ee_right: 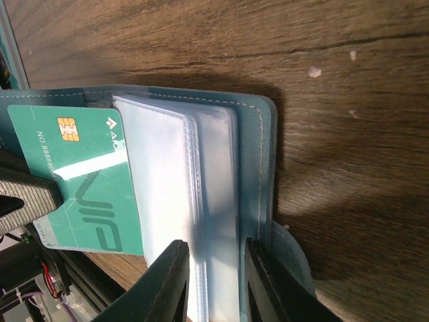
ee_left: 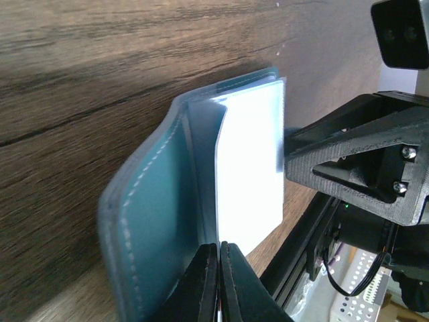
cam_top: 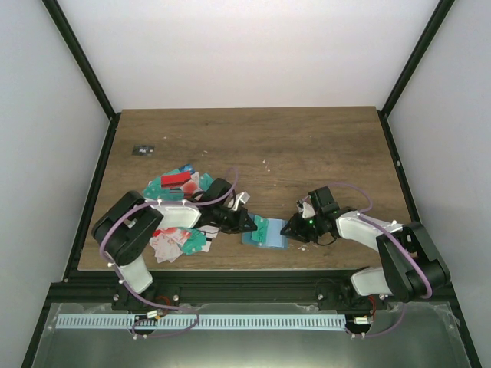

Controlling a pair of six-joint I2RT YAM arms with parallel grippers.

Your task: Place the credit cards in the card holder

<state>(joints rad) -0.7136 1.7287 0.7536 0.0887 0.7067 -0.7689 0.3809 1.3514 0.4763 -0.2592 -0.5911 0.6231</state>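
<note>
My left fingers point(ee_left: 203, 285) pinch a green card point(ee_right: 87, 181), its edge at the card holder point(ee_right: 260, 161) just ahead. My right fingers point(ee_right: 164, 285) stand part open around the holder's pockets. If I push crooked, the card may bend or slip.

1. I see the card holder point(cam_top: 265, 232) lying open near the worktop's point(cam_top: 307, 146) front edge.
2. On its left, the left gripper point(ee_left: 219, 249) pinches one card point(ee_right: 84, 178), whose other edge is tucked among the holder's sleeves.
3. On its right, the right gripper point(ee_right: 214, 253) stands part open around those sleeves.
4. Loose credit cards point(cam_top: 180, 218) lie heaped further left.
</note>
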